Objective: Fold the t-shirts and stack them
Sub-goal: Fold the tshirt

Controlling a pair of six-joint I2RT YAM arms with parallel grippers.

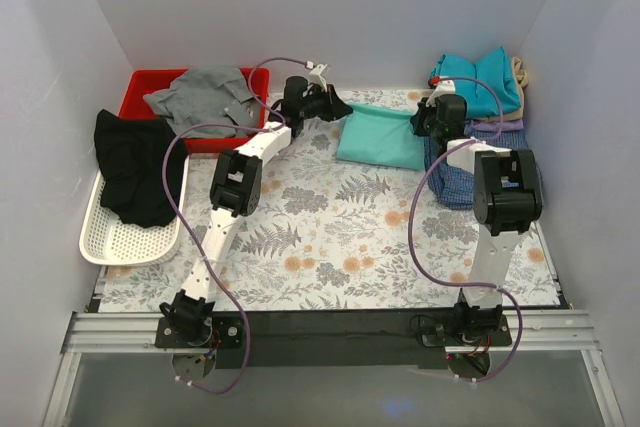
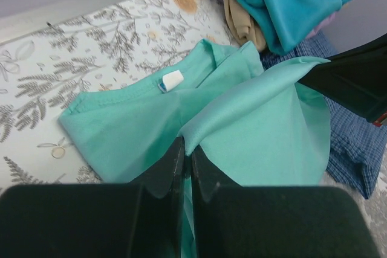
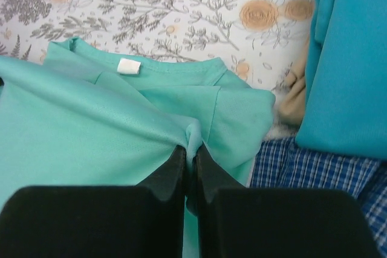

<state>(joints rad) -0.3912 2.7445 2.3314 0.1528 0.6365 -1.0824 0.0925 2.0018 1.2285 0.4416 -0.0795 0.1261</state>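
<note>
The mint-green t-shirt [image 1: 380,137] lies at the back middle of the table, its white neck label [image 2: 172,80] facing up. My left gripper [image 1: 338,105] is shut on a pinched fold at its left side [image 2: 187,149]. My right gripper [image 1: 420,122] is shut on a fold at its right side [image 3: 192,149]. Both hold the cloth lifted above the lower layer. A pile at the back right holds a teal-blue shirt [image 1: 478,77], a beige one [image 2: 239,19], a lavender one [image 1: 500,125] and a blue check one [image 1: 455,179].
A red bin [image 1: 150,87] at the back left holds a grey garment [image 1: 205,95]. A white basket [image 1: 125,237] at the left holds a black garment [image 1: 135,162]. White walls close in the back and sides.
</note>
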